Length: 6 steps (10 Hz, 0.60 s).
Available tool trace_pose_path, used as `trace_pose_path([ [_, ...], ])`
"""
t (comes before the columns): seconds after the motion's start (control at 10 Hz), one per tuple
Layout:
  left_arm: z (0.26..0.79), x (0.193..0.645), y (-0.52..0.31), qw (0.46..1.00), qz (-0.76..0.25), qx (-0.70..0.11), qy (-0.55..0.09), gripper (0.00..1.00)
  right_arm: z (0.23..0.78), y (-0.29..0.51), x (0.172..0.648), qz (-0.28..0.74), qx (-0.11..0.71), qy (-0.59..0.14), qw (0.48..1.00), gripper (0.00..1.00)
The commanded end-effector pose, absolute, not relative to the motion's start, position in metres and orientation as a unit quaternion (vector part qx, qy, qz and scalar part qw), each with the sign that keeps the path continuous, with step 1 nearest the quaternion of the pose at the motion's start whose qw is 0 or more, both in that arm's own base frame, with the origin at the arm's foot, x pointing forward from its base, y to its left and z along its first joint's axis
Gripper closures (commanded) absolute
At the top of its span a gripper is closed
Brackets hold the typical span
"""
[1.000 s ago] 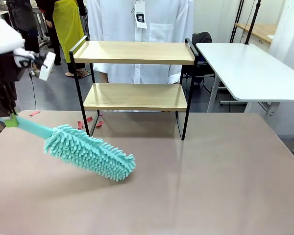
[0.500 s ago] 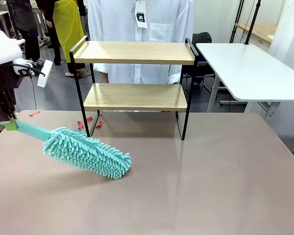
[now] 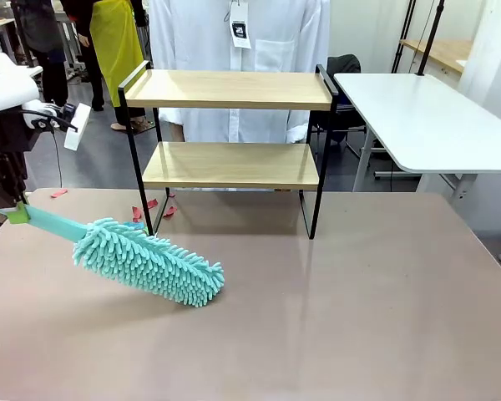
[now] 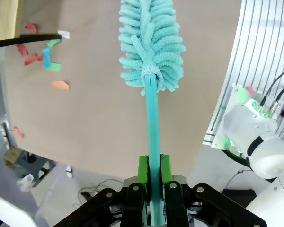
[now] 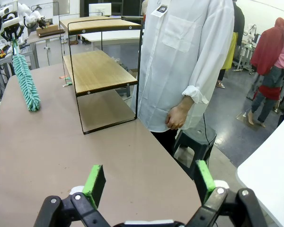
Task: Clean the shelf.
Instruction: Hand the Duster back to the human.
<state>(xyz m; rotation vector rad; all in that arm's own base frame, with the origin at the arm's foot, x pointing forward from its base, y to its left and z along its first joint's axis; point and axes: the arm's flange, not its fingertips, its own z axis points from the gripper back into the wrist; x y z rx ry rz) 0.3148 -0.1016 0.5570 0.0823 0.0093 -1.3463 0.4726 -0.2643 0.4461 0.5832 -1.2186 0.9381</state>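
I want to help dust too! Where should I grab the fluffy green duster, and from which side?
Probably by the duster's thin flat handle, not the fluffy head, which would squash. The handle sticks out toward the robot's left table edge, so come from there. The left tool is shut on its end, leaving the stretch just below the fluff bare.

- Top centre of my front view: a white tag point(image 3: 239, 24) hangs on the white coat point(image 3: 202, 33) across from me, with a small dark mark I can't read; possibly a logo.
- Top centre of my right wrist view: the same tag, too small to read.
- No other print legible.
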Motion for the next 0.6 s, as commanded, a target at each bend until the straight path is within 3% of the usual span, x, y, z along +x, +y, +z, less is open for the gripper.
trace_pose_path([
  [0.0, 0.5614, 0.3137, -0.1014, 0.781, -0.623, 0.036, 0.006, 0.87, 0.4488, -0.2633, 0.4735, 0.419, 0.257, -0.544, 0.680, 0.00],
  [0.5, 0.5570, 0.3148, -0.1016, 0.781, -0.623, 0.038, 0.004, 0.87, 0.4461, -0.2643, 0.4726, 0.418, 0.260, -0.543, 0.680, 0.00],
])
